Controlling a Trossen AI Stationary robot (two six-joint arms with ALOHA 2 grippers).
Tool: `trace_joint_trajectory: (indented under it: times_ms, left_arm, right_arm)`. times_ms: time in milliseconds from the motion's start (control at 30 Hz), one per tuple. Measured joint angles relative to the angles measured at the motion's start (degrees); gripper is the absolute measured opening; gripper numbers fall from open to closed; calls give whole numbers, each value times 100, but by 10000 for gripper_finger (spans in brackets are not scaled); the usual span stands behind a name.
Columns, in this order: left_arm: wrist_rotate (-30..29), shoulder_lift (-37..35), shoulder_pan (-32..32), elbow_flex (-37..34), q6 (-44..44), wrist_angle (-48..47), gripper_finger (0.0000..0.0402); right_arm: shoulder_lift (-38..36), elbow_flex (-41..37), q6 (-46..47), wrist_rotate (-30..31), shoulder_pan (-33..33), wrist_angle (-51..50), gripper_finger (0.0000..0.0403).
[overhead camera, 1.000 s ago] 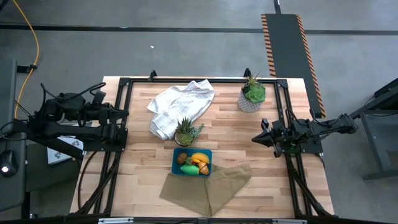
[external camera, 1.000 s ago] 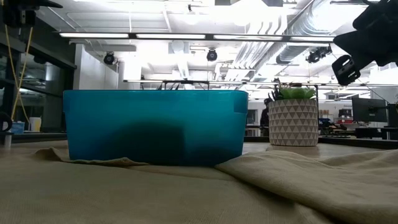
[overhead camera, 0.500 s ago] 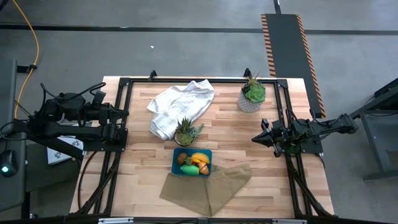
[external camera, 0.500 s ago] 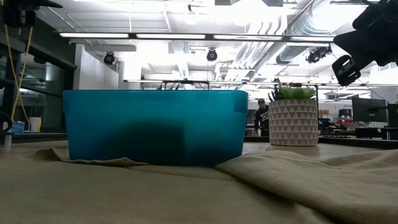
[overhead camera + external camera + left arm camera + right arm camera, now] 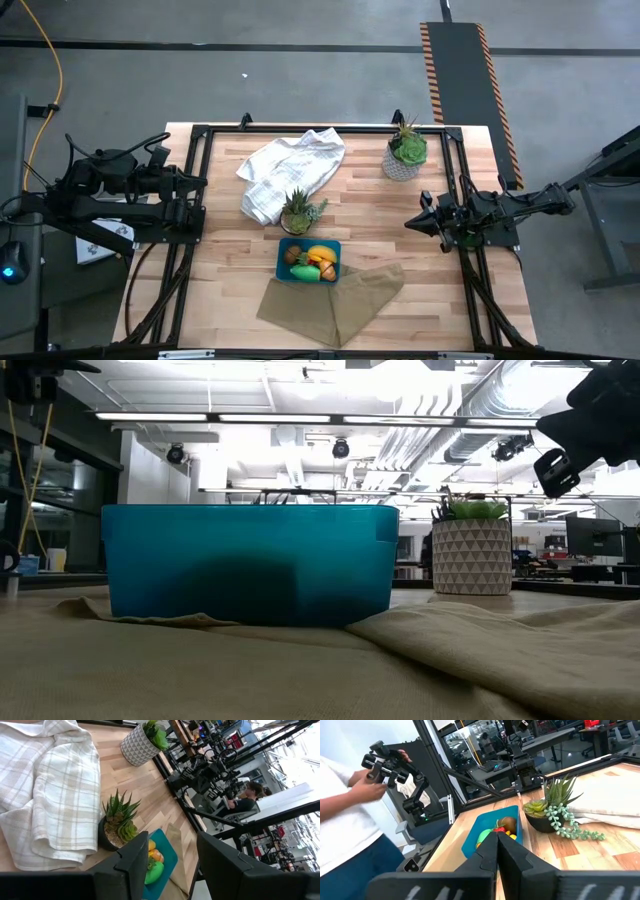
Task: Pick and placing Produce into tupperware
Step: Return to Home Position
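Observation:
The teal tupperware [image 5: 309, 260] stands near the table's middle, toward the near edge, and fills the low view [image 5: 245, 563]. Inside lie a yellow banana [image 5: 322, 253], a brown kiwi [image 5: 292, 255], a green pepper [image 5: 308, 270] and an orange piece [image 5: 328, 271]. My left gripper [image 5: 203, 183] hangs open over the table's left edge, far from the container; its wrist view shows the fingers spread [image 5: 170, 865]. My right gripper [image 5: 410, 222] is shut and held above the table's right side, pointing toward the container [image 5: 492, 832].
A tan cloth [image 5: 335, 300] lies at the container's near side. A small spiky plant [image 5: 300, 212] stands just beyond the container, a white plaid towel [image 5: 290, 170] lies farther back, and a second potted plant [image 5: 404, 150] stands at far right. A person shows beyond the table [image 5: 350, 810].

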Motion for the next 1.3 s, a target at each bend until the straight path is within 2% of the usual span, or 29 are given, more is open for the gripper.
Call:
trace_joint_trajectory:
  times_ms: [133, 233, 267, 333, 467, 567, 800, 867, 967, 1033, 1133, 1300]
  left_arm:
    - [18, -214, 0, 0, -181, 40, 156]
    - [-825, -441, 2, -60, -936, 609, 156]
    - [-1036, -503, 3, -154, -930, 922, 156]
    - [-1102, -640, -1, -416, -407, 1713, 156]
    - [-912, -870, 0, -1015, 0, 3511, 156]
    - [-486, -881, 0, -1452, 159, 4426, 156]
    - [156, -853, 0, -2383, 756, 5761, 156]
    - [253, -886, -7, -2640, 443, 6202, 156]
    - [212, -925, 0, -2950, -152, 6361, 156]
    - [223, -942, 0, -3114, -132, 6385, 156]
    - [133, -940, 0, -3400, 624, 6472, 156]
    - [128, -943, -1, -3902, 1918, 7538, 156]
  right_arm:
    - [0, 0, 0, 0, -1, 0, 0]
    - [0, 0, 0, 0, -1, 1, 0]
    - [0, 0, 0, 0, 1, -1, 0]
    - [0, 0, -1, 0, 0, 1, 0]
    - [0, 0, -1, 0, 1, 1, 0]
    - [0, 0, -1, -1, 0, 1, 0]
    - [0, 0, 0, 0, 1, 1, 0]
    - [0, 0, -2, -1, 0, 0, 0]
    - [0, 0, -2, -2, 1, 1, 0]
    - [0, 0, -1, -2, 0, 1, 0]
    - [0, 0, -2, -2, 0, 1, 0]
    - [0, 0, -2, -2, 1, 1, 0]
